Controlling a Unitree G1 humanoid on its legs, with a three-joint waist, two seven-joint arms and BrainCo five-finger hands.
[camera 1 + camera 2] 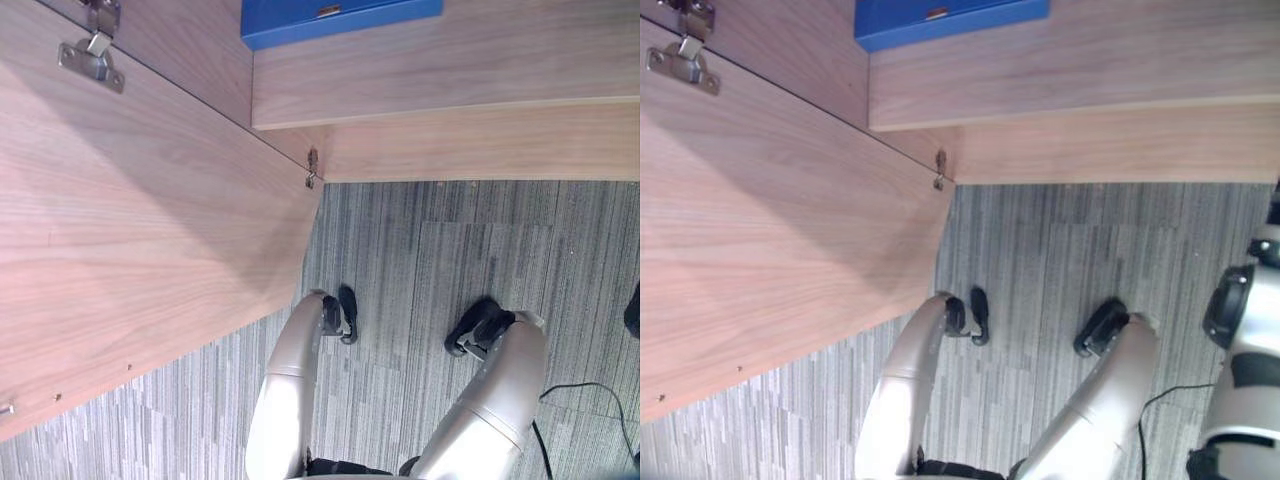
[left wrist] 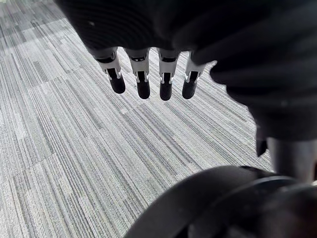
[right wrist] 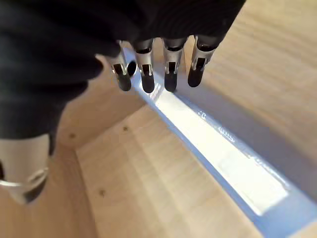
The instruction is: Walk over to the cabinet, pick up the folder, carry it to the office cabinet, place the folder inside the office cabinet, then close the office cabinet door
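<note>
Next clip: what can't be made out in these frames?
Folder: eye views, cut off by the top edge; how far in it sits is unknown.
Right hand: right wrist view, its fingertips overlap the folder's edge; contact cannot be told.
Cabinet door: eye views, outer part cut off by the left edge.

A pale wooden cabinet shelf (image 1: pixel 450 60) runs across the top of the frame, its front edge facing the lower part of the picture. A blue folder (image 1: pixel 330 18) lies flat on it at the top edge, near the centre. Below the shelf, grey striped carpet floor (image 1: pixel 450 250) covers the lower right of the frame.
</note>
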